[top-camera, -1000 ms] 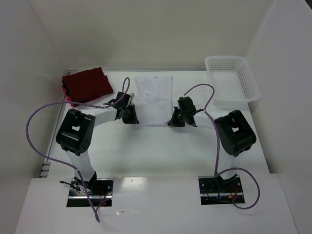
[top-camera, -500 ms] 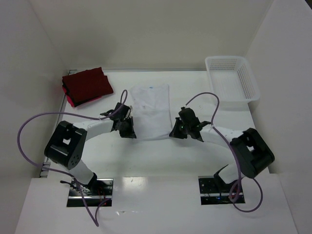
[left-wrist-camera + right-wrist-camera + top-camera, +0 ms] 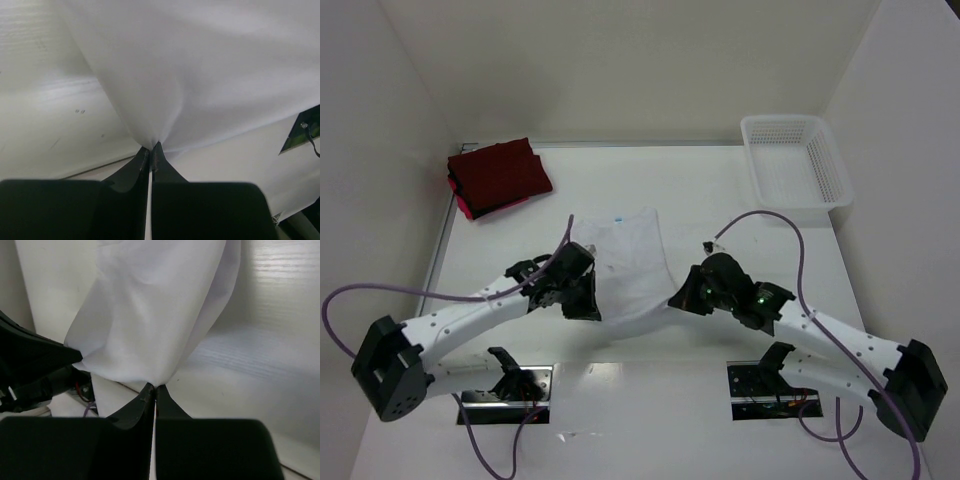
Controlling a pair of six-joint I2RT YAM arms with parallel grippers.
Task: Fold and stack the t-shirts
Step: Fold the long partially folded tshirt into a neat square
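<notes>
pinching the white t-shirt (image 3: 625, 262) by its near corners, both jaws clenched; draw evenly so the fold lands square.

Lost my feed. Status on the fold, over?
Left claw, right claw shut on white t-shirt, near edge. Red t-shirts far left, basket far right, neither obstructing.

t-shirt (image 3: 625, 262): plain white; small blue neck label (image 3: 617, 215)
folded t-shirts (image 3: 498, 175): dark red
mesh basket (image 3: 832, 170): white
cables (image 3: 760, 213): purple
</notes>
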